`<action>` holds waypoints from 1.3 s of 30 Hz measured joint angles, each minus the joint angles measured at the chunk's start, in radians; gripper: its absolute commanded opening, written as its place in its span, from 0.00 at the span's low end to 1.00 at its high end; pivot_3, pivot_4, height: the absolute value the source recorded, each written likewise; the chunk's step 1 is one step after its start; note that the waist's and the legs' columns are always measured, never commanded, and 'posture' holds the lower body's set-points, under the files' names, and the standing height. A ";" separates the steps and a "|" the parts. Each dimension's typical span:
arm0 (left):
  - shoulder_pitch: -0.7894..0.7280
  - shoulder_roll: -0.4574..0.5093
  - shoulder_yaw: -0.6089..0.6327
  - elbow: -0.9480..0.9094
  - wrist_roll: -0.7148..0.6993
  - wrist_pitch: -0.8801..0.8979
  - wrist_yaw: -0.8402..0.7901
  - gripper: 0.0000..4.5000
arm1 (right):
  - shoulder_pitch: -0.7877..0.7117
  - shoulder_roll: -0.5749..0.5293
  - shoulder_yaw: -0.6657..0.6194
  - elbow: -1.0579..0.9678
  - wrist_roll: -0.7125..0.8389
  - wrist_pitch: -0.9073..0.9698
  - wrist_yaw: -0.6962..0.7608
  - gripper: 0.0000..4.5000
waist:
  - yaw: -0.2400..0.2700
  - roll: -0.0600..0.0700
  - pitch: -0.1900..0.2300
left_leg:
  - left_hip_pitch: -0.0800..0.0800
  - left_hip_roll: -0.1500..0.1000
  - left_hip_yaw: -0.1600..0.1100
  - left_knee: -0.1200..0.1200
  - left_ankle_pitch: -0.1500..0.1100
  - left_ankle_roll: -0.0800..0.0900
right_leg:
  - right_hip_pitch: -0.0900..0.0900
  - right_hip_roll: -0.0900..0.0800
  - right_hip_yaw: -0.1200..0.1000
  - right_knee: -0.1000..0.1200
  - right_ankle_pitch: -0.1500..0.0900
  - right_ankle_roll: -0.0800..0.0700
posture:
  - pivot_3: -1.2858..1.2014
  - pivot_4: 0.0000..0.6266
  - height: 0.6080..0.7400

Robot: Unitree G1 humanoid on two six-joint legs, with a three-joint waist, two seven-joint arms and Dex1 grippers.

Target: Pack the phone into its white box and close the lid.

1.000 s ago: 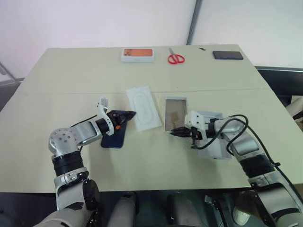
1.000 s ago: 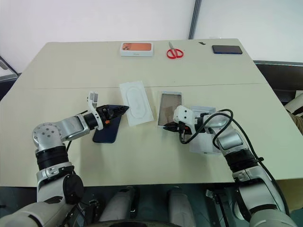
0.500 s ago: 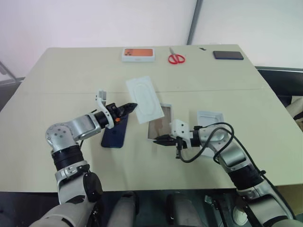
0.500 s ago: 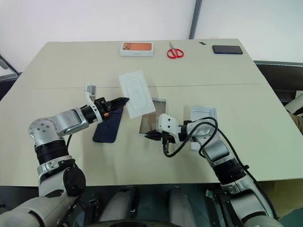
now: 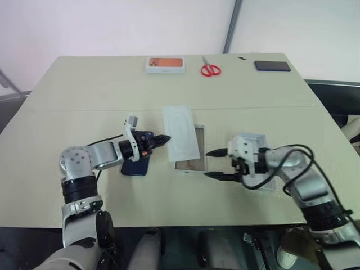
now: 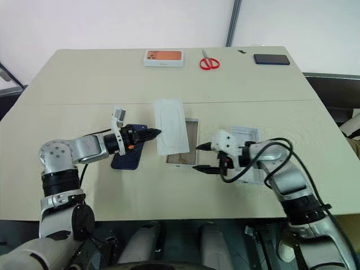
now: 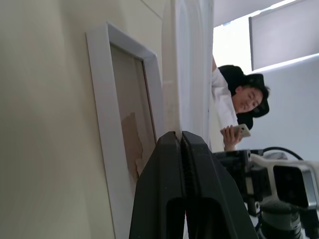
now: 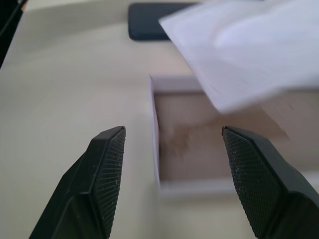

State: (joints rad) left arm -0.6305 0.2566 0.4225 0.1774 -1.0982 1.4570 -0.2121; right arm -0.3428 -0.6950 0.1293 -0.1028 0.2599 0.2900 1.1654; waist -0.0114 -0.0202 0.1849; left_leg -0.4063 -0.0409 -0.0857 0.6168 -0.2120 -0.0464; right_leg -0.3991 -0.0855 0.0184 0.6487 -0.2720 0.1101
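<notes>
My left gripper (image 5: 166, 138) is shut on one edge of a flat white insert (image 5: 181, 131) and holds it tilted above the table, over the left side of the white box (image 5: 193, 159). The box lies open, its brownish inside (image 8: 199, 139) showing. The dark navy phone (image 5: 135, 166) lies on the table under my left wrist. My right gripper (image 5: 209, 163) is open just right of the box, with nothing between its fingers (image 8: 107, 164). The lid (image 5: 251, 138) lies behind my right hand, hollow side up.
Along the far edge lie a white box with an orange picture (image 5: 165, 64), red scissors (image 5: 210, 70) and a flat black phone (image 5: 272, 66). A person (image 7: 234, 99) holding a phone stands in the background of the left wrist view.
My right gripper, shut at the box's near end before, has opened and drawn back to the right. The box lies closer to me. My left gripper has carried the insert right, over the box.
</notes>
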 measured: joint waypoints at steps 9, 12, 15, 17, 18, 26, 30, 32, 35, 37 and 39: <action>-0.030 0.020 -0.174 0.092 0.122 -0.071 -0.157 0.00 | -0.006 -0.013 -0.111 0.094 -0.001 -0.102 -0.070 0.74 | -0.004 0.000 0.000 | 0.000 0.001 0.000 0.000 0.000 0.000 | -0.001 0.001 0.001 0.000 0.000 0.000 | 0.52 0.24 1.00; -0.036 0.020 -0.184 0.120 0.148 -0.078 -0.187 0.00 | -0.007 -0.004 -0.110 0.094 -0.004 -0.127 -0.086 0.74 | -0.001 0.000 0.000 | 0.000 0.001 0.000 0.000 0.000 0.000 | -0.001 0.001 0.001 0.000 0.000 0.000 | 0.52 0.24 1.00; -0.049 0.021 -0.193 0.129 0.167 -0.092 -0.211 0.00 | -0.002 0.005 -0.103 0.094 -0.012 -0.141 -0.100 0.74 | -0.001 0.000 0.000 | 0.000 0.001 0.000 0.000 0.000 0.000 | -0.001 0.001 0.001 0.000 0.000 0.000 | 0.52 0.24 1.00; -0.053 0.021 -0.196 0.129 0.175 -0.093 -0.223 0.14 | -0.001 0.012 -0.099 0.094 -0.015 -0.149 -0.104 0.75 | -0.001 0.000 0.000 | 0.000 0.001 0.000 0.000 0.000 0.000 | -0.001 0.001 0.001 0.000 0.000 0.000 | 0.52 0.24 1.00; -0.053 0.021 -0.200 0.129 0.183 -0.097 -0.228 0.22 | -0.001 0.013 -0.098 0.095 -0.018 -0.151 -0.107 0.75 | -0.001 0.000 0.000 | 0.000 0.001 0.000 0.000 0.000 0.000 | -0.001 0.001 0.001 0.000 0.000 0.000 | 0.52 0.24 1.00; -0.062 0.023 -0.205 0.103 0.199 -0.102 -0.264 0.74 | -0.027 0.038 -0.079 0.131 -0.032 -0.185 -0.111 0.75 | -0.003 0.000 0.000 | 0.000 0.001 0.000 0.000 0.000 0.000 | 0.000 0.001 0.001 0.000 0.000 0.000 | 0.52 0.24 1.00; -0.062 0.029 -0.192 0.095 0.210 -0.114 -0.249 0.74 | -0.056 0.055 -0.067 0.156 -0.041 -0.190 -0.118 0.75 | -0.003 0.000 0.000 | 0.000 0.001 0.000 0.000 0.000 0.000 | -0.001 0.001 0.001 0.000 0.000 0.000 | 0.52 0.24 1.00; -0.056 0.050 -0.193 0.063 0.224 -0.146 -0.257 0.74 | -0.081 0.079 -0.061 0.157 -0.042 -0.188 -0.124 0.75 | -0.007 0.000 0.000 | 0.000 0.002 0.000 0.000 0.000 0.000 | -0.001 0.001 0.001 0.000 0.000 0.000 | 0.52 0.24 1.00; -0.034 0.094 -0.220 -0.038 0.260 -0.258 -0.317 0.76 | -0.132 0.123 -0.046 0.156 -0.041 -0.166 -0.138 0.54 | -0.007 0.000 0.000 | 0.000 0.002 0.000 -0.001 0.001 -0.001 | -0.002 0.002 0.001 0.000 0.000 0.000 | 0.52 0.24 1.00; 0.012 0.148 -0.290 -0.116 0.344 -0.401 -0.374 0.76 | -0.156 0.143 -0.031 0.154 -0.041 -0.159 -0.144 0.33 | -0.005 0.000 0.000 | 0.000 0.002 0.001 -0.002 0.001 -0.001 | -0.002 0.002 0.001 0.000 0.000 0.000 | 0.52 0.24 1.00; 0.096 0.192 -0.359 -0.169 0.442 -0.562 -0.440 0.76 | -0.172 0.173 -0.010 0.160 -0.056 -0.162 -0.156 0.07 | -0.005 0.001 -0.001 | 0.000 0.002 0.002 -0.003 0.002 -0.004 | -0.002 0.001 0.003 0.000 0.000 -0.001 | 0.52 0.24 1.00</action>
State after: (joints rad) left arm -0.5345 0.4490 0.0635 0.0082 -0.6562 0.8954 -0.6522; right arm -0.5148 -0.5218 0.1191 0.0572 0.2040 0.1280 1.0096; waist -0.0162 -0.0190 0.1844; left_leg -0.4062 -0.0389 -0.0836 0.6139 -0.2099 -0.0502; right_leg -0.4016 -0.0841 0.0214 0.6483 -0.2718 0.1096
